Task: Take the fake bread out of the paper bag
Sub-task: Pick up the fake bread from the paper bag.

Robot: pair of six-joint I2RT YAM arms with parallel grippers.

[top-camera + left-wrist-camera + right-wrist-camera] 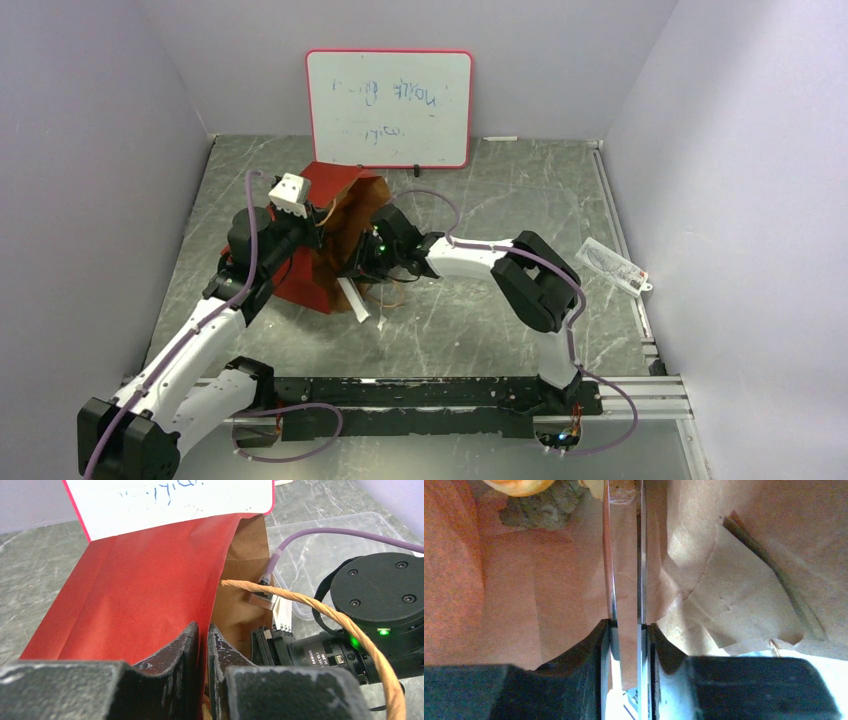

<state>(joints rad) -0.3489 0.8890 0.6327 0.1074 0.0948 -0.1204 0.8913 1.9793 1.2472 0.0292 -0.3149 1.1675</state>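
Pinching the red wall of the paper bag (135,595) at its mouth edge, fingers pressed together on it: left claw (202,632), at the left of the bench (500,190). Shows red outside and brown kraft inside, crumpled, mouth turned rightward. Sits left of centre, in front of the whiteboard (388,108).

Holds the fake bread (519,485) deep inside on the kraft: an orange rounded piece cut off by the picture's top edge, touching a rough grey-brown lump (544,510) below it.

Loops across the opening: a thin orange-tan handle (310,605), with the right arm's black wrist (382,595) crowding the mouth behind it. Reaches in from the right: right claw (627,625), fingers narrowly apart, a pair of tongs gripped between them.

Sticks out just below the bag: the tongs' white handle end. Rests far right, well apart: a printed packet (612,265).

Appears from the right wrist only: the bread. Appears from the left wrist: the pinch on the wall. Hides the bag's inside from above, yet shows the packet.
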